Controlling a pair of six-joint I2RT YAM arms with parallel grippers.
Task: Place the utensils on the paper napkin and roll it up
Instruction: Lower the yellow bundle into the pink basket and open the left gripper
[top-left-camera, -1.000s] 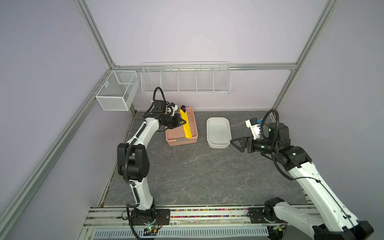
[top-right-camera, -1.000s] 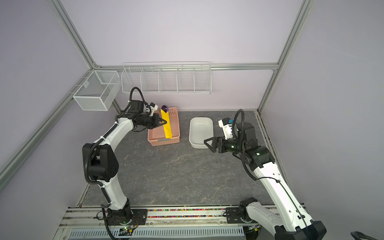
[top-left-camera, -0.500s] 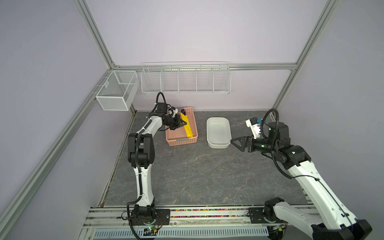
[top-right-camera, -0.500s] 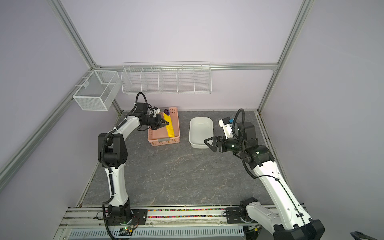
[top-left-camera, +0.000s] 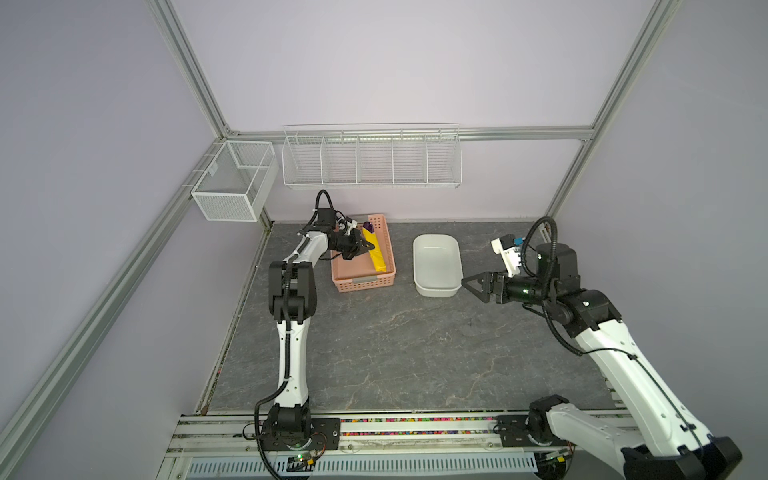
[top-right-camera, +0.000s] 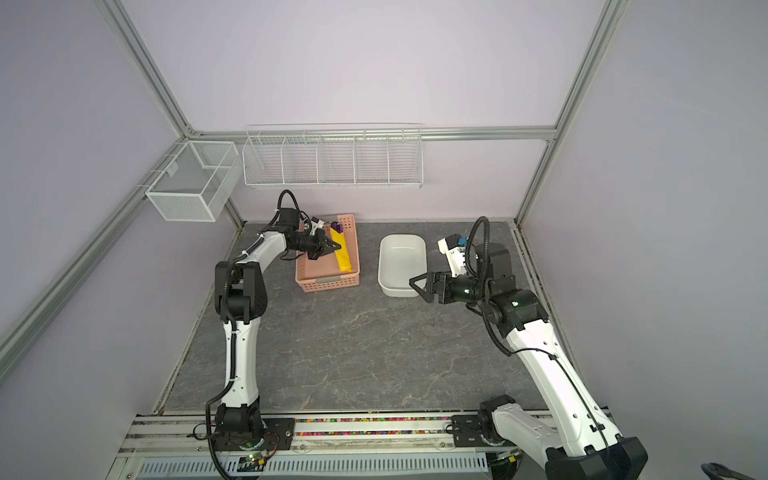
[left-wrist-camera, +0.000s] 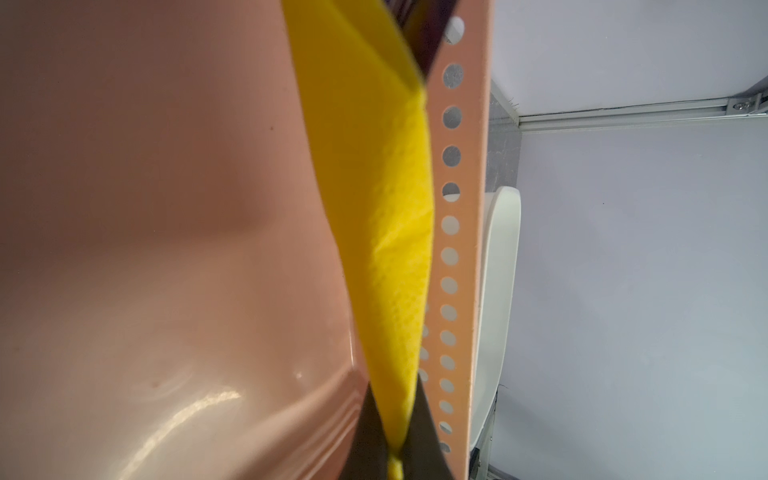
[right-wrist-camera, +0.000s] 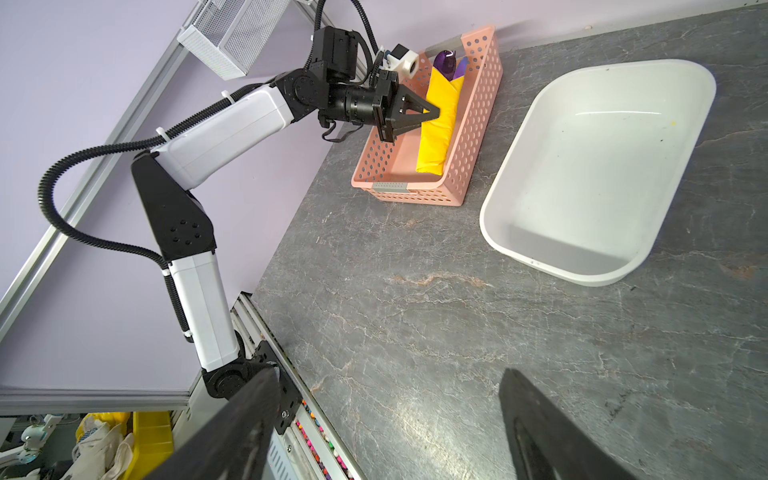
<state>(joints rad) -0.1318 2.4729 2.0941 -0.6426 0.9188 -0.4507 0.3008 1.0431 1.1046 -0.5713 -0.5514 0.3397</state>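
the paper napkin (top-left-camera: 378, 259) (top-right-camera: 344, 259) (right-wrist-camera: 436, 137) was rolled into a yellow tube and sat inside the pink basket (top-left-camera: 365, 284) (top-right-camera: 328, 282) (right-wrist-camera: 415, 195), lying lengthwise along the basket's wall that faced the white tub (top-left-camera: 436, 257) (top-right-camera: 401, 257) (right-wrist-camera: 582, 166). the utensils (top-left-camera: 367, 225) (top-right-camera: 336, 226) (right-wrist-camera: 446, 64) were wrapped in it; only their shiny purple heads showed, poking out of the roll at the basket's end nearest the back wall. which piece was which could not be told.

the left gripper (top-left-camera: 371, 247) (top-right-camera: 337, 247) (right-wrist-camera: 434, 113) reached over the basket's opposite long wall, and its jaws were pinched together on the napkin roll partway along it. in the left wrist view the dark fingertips (left-wrist-camera: 424, 419) squeezed the yellow paper (left-wrist-camera: 386, 208) just beside the perforated basket wall (left-wrist-camera: 469, 208).

the right gripper (top-left-camera: 465, 282) (top-right-camera: 411, 280) (right-wrist-camera: 388, 374) was well apart from the basket, on the far side of the tub from it, at the tub's corner. its jaws stood wide apart over the grey tabletop (top-left-camera: 374, 340) and held nothing.
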